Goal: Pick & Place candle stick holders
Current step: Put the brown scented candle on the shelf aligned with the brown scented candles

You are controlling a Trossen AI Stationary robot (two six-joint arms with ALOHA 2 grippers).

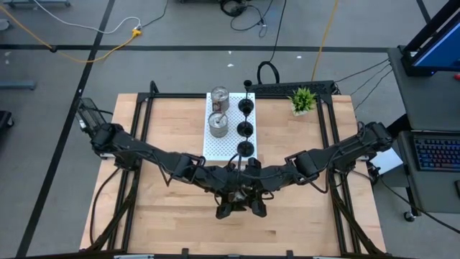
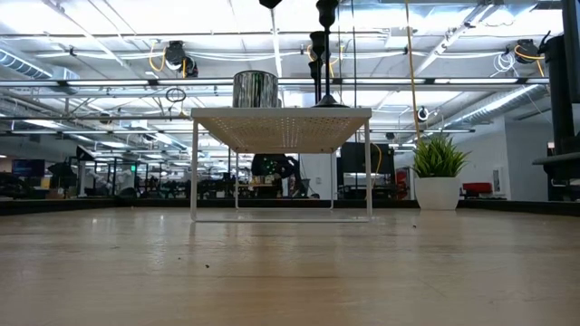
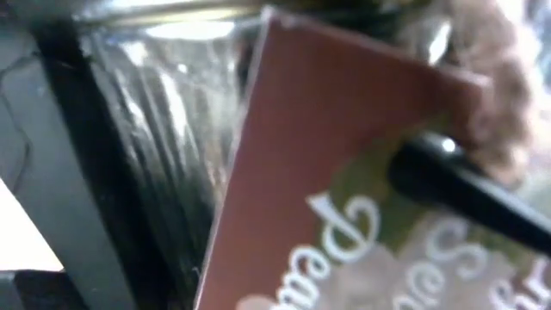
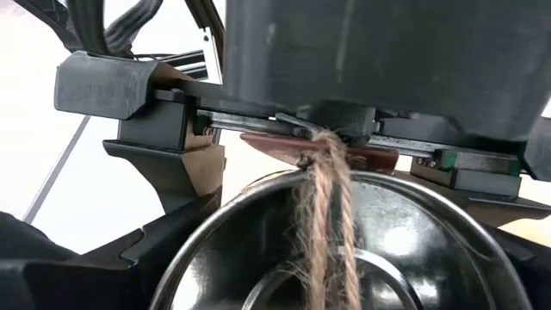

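Both arms met over the front-middle of the desk [image 1: 172, 223], the spread right gripper [image 4: 344, 284] apparently cradling a silver candle stick holder [image 4: 362, 250] while the left gripper [image 1: 228, 208] stood released against it; a steady, level handover seemed wise.

Both arms [image 1: 144, 152] were matte black, jointed in chunky segments, with thin black cables looping alongside their links.

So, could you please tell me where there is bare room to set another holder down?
The white rack has a bare patch at its near left corner, below the two silver holders. The black holders fill its right column. The table is bare left of it.
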